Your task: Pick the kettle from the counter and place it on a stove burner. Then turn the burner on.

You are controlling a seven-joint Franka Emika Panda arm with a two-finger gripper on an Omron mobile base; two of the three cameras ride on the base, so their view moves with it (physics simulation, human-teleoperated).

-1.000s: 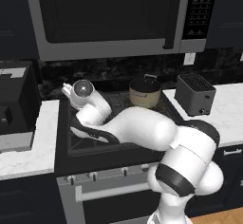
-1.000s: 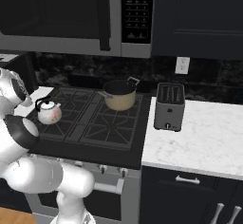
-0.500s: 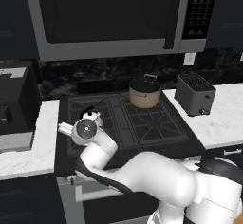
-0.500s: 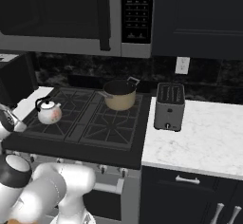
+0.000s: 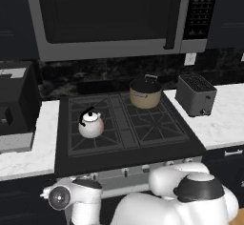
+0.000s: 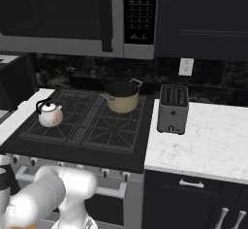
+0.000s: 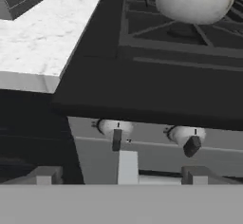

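The small white kettle (image 5: 90, 125) (image 6: 50, 115) stands upright on the front left stove burner (image 5: 77, 142) (image 6: 35, 129), its black handle up. In the hand view its round belly (image 7: 197, 0) shows at the top, on the grate (image 7: 156, 45). My gripper (image 7: 154, 143) is low in front of the stove, open and holding nothing. Its two grey fingertips (image 7: 116, 140) stand in front of the two leftmost control knobs (image 7: 110, 126) (image 7: 186, 134). The arm's white wrist (image 5: 62, 198) hangs below the cooktop's front edge.
A tan pot with a dark inside (image 5: 145, 94) (image 6: 122, 97) sits on the back right burner. A dark toaster (image 5: 195, 94) (image 6: 173, 108) stands on the right counter, and a black appliance (image 5: 14, 105) on the left. White counter (image 7: 47, 33) flanks the stove.
The arm has drawn back from the kettle and swung down below the cooktop's front edge to the knob row. The kettle stays on the front left burner.
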